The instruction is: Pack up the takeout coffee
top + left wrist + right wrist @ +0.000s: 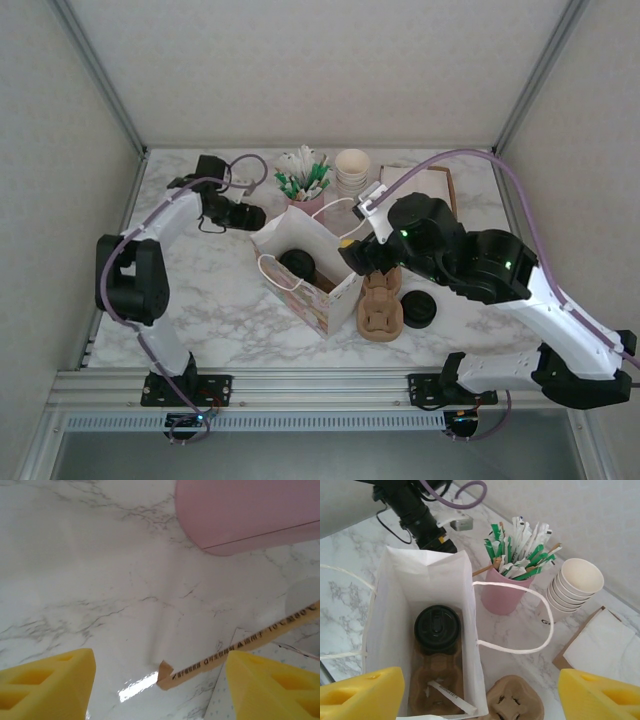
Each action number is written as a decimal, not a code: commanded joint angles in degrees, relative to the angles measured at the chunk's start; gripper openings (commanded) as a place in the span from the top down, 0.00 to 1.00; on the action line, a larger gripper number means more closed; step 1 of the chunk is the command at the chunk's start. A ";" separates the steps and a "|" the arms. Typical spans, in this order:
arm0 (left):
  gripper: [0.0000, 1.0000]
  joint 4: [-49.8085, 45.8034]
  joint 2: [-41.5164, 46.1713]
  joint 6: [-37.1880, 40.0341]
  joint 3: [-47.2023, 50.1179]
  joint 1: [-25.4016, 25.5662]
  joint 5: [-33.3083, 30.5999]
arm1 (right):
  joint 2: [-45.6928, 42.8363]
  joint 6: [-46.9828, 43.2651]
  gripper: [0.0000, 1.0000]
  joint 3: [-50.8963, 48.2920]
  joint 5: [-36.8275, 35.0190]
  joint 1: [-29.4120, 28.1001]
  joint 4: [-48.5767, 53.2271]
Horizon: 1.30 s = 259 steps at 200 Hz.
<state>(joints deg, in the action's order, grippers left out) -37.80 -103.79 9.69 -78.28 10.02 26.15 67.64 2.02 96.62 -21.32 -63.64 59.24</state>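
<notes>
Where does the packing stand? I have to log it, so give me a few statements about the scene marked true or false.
1. The coffee is inside the bag. True.
2. The left gripper is shut on the bag. False: its jaws stand apart and grip nothing, and so do those of the right gripper.
3. An empty carrier lies outside the bag. True.
4. The cup stack stands inside the bag. False: it stands on the table beside the pink cup.
</notes>
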 commanded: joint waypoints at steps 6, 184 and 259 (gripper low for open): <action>0.31 1.08 -3.92 3.58 -1.16 0.04 8.04 | -0.33 -1.41 0.19 -0.37 0.28 -0.39 -1.58; 0.30 5.62 3.12 3.61 2.92 0.93 7.77 | -1.12 -0.62 0.18 -2.82 0.96 -0.37 -0.93; 0.28 6.28 -3.52 4.00 2.52 3.16 2.51 | -0.75 -0.43 0.18 -3.25 1.36 -0.35 -1.18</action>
<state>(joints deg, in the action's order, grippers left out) -32.12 -105.82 13.32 -76.36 13.02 29.74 67.26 1.06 94.11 -20.75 -63.64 58.96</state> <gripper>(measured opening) 0.723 0.821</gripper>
